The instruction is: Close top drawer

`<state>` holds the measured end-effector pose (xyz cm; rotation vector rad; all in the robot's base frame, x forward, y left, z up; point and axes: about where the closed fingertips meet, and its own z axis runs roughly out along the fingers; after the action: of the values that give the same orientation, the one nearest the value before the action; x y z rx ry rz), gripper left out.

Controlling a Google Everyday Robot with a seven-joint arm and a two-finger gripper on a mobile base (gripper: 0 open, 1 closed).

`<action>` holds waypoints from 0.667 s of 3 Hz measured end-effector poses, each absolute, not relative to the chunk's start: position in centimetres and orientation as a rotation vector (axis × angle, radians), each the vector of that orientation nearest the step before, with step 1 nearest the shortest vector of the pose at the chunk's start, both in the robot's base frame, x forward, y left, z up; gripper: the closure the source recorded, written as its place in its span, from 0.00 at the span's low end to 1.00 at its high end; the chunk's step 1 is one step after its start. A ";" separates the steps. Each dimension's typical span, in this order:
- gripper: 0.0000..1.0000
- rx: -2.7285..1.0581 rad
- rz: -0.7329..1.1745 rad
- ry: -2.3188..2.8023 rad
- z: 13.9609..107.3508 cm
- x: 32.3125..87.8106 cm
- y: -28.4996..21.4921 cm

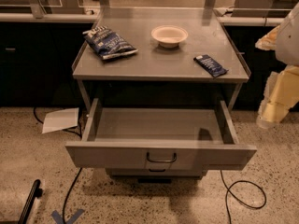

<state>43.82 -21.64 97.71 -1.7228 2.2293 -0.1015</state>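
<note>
The top drawer is a wide grey metal drawer, pulled far out of the grey cabinet toward me. Its shallow tray shows nothing inside. A small dark loop handle sits at the centre of its front. My gripper hangs at the right edge of the camera view. It is pale, higher than the drawer, to the right of it and apart from it.
The cabinet top carries a blue chip bag, a white bowl and a small blue packet. A lower drawer shows beneath. On the floor are a paper sheet, black cables and blue tape.
</note>
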 end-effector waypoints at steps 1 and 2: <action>0.00 -1.723 -0.102 2.229 97.7 43.8 -21.6; 0.00 -1.694 -0.110 2.216 97.6 43.7 -21.7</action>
<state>43.74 -21.73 97.60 -1.6939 2.2163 -0.1100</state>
